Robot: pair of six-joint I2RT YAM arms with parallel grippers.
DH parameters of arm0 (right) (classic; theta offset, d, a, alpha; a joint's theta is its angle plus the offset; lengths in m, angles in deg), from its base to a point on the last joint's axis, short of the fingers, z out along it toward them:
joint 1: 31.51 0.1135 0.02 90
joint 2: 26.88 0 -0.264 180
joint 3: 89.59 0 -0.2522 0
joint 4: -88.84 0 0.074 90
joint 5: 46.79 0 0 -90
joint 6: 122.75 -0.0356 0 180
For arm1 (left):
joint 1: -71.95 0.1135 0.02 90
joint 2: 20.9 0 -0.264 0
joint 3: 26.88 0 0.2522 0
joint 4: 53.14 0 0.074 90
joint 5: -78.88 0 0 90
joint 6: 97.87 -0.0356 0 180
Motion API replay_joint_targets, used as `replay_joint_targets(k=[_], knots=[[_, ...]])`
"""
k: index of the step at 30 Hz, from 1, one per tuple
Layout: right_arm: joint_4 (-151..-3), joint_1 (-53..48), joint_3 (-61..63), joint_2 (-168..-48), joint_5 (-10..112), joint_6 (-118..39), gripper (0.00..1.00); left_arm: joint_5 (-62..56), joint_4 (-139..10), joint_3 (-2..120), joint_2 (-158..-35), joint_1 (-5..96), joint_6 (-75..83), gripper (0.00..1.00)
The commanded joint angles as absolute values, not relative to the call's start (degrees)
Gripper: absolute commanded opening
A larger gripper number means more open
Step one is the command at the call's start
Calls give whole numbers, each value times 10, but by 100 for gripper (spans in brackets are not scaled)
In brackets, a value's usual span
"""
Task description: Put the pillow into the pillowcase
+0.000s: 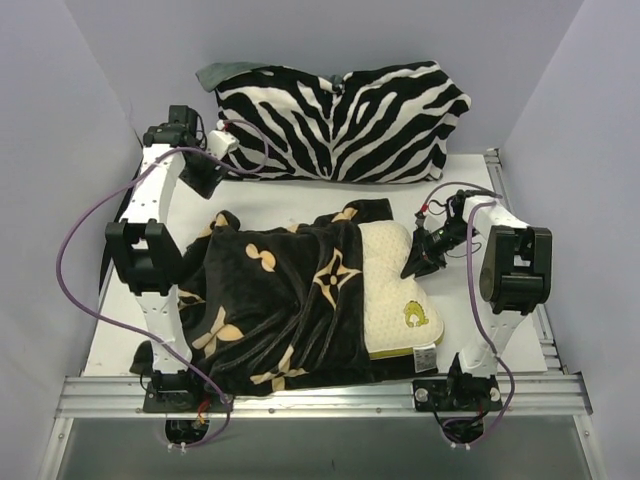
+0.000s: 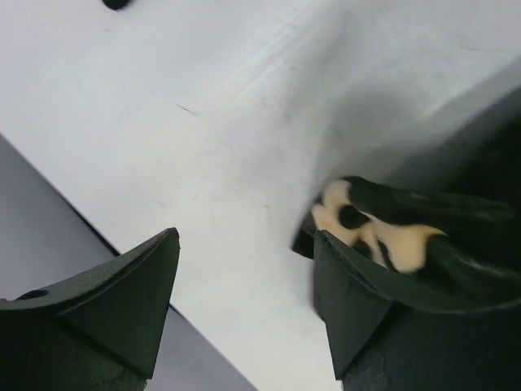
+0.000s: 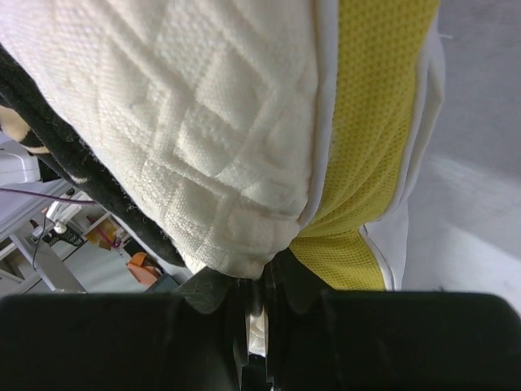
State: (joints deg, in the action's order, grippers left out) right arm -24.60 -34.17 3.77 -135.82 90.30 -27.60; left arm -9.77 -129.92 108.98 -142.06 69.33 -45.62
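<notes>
The black pillowcase (image 1: 280, 300) with tan flower motifs lies crumpled mid-table, drawn over most of the cream pillow (image 1: 395, 290). The pillow's right end sticks out, showing a yellow logo and a white tag. My right gripper (image 1: 415, 262) is shut on that exposed edge. In the right wrist view its jaws (image 3: 264, 281) pinch the dimpled cream fabric (image 3: 203, 122) beside the yellow mesh band (image 3: 366, 122), and the pillowcase's black rim (image 3: 81, 179) shows at left. My left gripper (image 1: 212, 180) hangs open above the table behind the pillowcase's far left corner (image 2: 456, 236), with nothing between its fingers (image 2: 246, 236).
A large zebra-striped cushion (image 1: 340, 115) leans against the back wall. Grey walls close in the white table (image 1: 470, 180) on the left, back and right. An aluminium rail (image 1: 320, 392) runs along the near edge, carrying both arm bases.
</notes>
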Motion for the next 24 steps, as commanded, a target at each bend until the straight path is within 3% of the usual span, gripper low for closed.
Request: replay_joint_targets(k=[1,2,5,7,10,12,17,19,22,24], knots=[[-245,-323,66,-1328,932,-293,2,56,-1395,1060,-1305,698,-421,75],[-246,-323,71,-1327,933,-292,6,120,-1441,987,-1283,682,-425,74],[-250,-320,92,-1326,935,-291,9,164,-1455,846,-1211,629,-424,68],[-254,-319,103,-1337,937,-291,17,165,-1421,706,-1177,592,-406,60],[-266,-319,108,-1347,943,-299,19,145,-1319,618,-1198,535,-352,53],[-276,-319,105,-1352,947,-314,19,143,-1248,629,-1266,527,-312,49],[-360,-319,56,-1373,964,-385,20,111,-1191,908,-1428,548,-261,47],[-391,-319,33,-1382,959,-411,20,122,-1199,1028,-1475,566,-246,51],[-413,-319,2,-1382,948,-429,22,130,-1235,1078,-1472,577,-267,62],[-415,-319,4,-1372,945,-432,39,144,-1251,1049,-1421,577,-284,68]])
